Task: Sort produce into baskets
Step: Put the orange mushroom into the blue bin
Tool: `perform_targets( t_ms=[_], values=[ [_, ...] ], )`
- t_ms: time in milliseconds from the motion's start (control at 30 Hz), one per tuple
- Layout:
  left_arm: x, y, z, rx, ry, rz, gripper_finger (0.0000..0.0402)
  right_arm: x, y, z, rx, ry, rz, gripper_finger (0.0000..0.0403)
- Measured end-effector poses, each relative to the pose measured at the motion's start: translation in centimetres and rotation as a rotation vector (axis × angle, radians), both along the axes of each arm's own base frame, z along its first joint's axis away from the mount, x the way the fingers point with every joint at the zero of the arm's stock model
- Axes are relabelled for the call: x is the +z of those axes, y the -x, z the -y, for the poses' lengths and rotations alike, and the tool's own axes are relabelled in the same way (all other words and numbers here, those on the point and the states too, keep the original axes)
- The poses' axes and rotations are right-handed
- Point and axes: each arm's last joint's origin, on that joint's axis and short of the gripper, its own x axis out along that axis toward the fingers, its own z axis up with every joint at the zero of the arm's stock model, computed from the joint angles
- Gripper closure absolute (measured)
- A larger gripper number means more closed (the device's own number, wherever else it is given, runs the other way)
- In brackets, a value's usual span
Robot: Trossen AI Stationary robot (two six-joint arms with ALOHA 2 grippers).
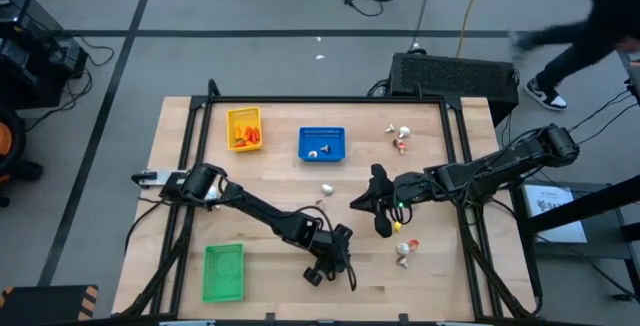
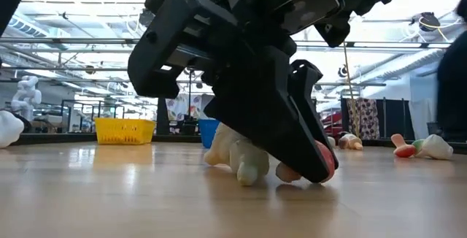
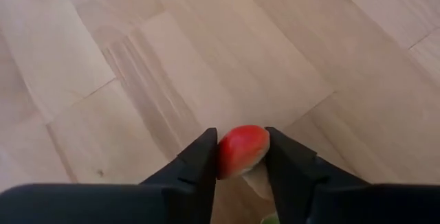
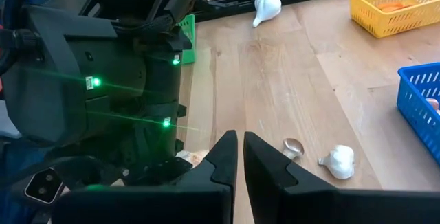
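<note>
My left gripper (image 1: 335,261) is low over the table's near middle, shut on a small red-and-white piece of produce (image 3: 242,148). A whitish garlic-like piece (image 2: 237,158) lies just beside it on the table. My right gripper (image 4: 239,148) hangs shut and holding nothing above the table's middle (image 1: 372,204). At the far side stand the yellow basket (image 1: 245,128), holding orange pieces, and the blue basket (image 1: 322,144), holding two small pieces. The green basket (image 1: 224,271) stands near left. Loose produce lies at the far right (image 1: 400,138), middle (image 1: 327,188) and near right (image 1: 405,251). My left gripper pinches the piece's red end (image 3: 237,157) between its two fingers, one on either side. The fingers (image 2: 310,154) slant down at it from above. The piece sits at their free ends, down at the tabletop (image 2: 326,161).
A garlic bulb (image 4: 337,161) and a small mushroom lie ahead of my right gripper. A black box (image 1: 455,74) stands beyond the table's far edge. A person (image 1: 575,36) walks on the floor past the far right corner.
</note>
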Motion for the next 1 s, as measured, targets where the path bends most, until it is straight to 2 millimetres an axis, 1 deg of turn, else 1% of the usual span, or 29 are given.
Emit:
perform_targets(
  t_ms=[67, 133, 233, 333, 467, 567, 633, 667, 767, 867, 933, 1000],
  values=[
    [0.4, 0.0, 0.0, 0.003, -0.006, 0.008, 0.0300, 0.0, 0.0, 0.0, 0.000, 0.000, 0.000, 0.0385],
    [1.3, 0.1, -0.2, 0.026, -0.026, 0.035, 0.0301, 0.0, 0.0, 0.0, 0.000, 0.000, 0.000, 0.0385],
    [3.5, 0.4, -0.5, 0.070, -0.060, 0.089, 0.0301, 0.0, 0.0, 0.0, 0.000, 0.000, 0.000, 0.0385],
    [6.3, 1.3, -1.2, 0.092, -0.090, 0.097, 0.0302, 0.0, 0.0, 0.0, 0.000, 0.000, -0.001, 0.0385],
    [10.2, 3.4, -3.1, 0.146, -0.181, 0.066, 0.0302, 0.0, 0.0, 0.0, -0.003, -0.007, -0.006, 0.0385],
    [12.3, 4.8, -5.1, 0.217, -0.269, 0.034, 0.0302, -0.1, 0.0, 0.0, -0.008, -0.018, -0.010, 0.0385],
    [13.4, 5.6, -7.2, 0.235, -0.321, 0.031, 0.0303, -0.1, 0.0, 0.0, -0.012, -0.027, -0.009, 0.0385],
    [13.7, 5.9, -8.5, 0.250, -0.342, 0.020, 0.0303, -0.1, 0.0, 0.0, -0.013, -0.028, -0.010, 0.0385],
    [14.3, 6.5, -13.7, 0.370, -0.315, 0.020, 0.0303, -0.1, 0.0, 0.0, -0.017, -0.040, -0.011, 0.0385],
    [13.9, 7.2, -18.8, 0.469, -0.183, 0.012, 0.0303, 0.0, 0.0, 0.0, -0.021, -0.050, -0.011, 0.0385],
    [13.1, 7.5, -21.6, 0.515, -0.088, 0.033, 0.0303, 0.0, 0.0, -0.1, -0.018, -0.047, -0.009, 0.0385],
    [12.1, 7.9, -23.9, 0.570, -0.034, 0.059, 0.0303, -0.1, 0.1, -0.1, -0.017, -0.042, -0.011, 0.0385]
  ],
)
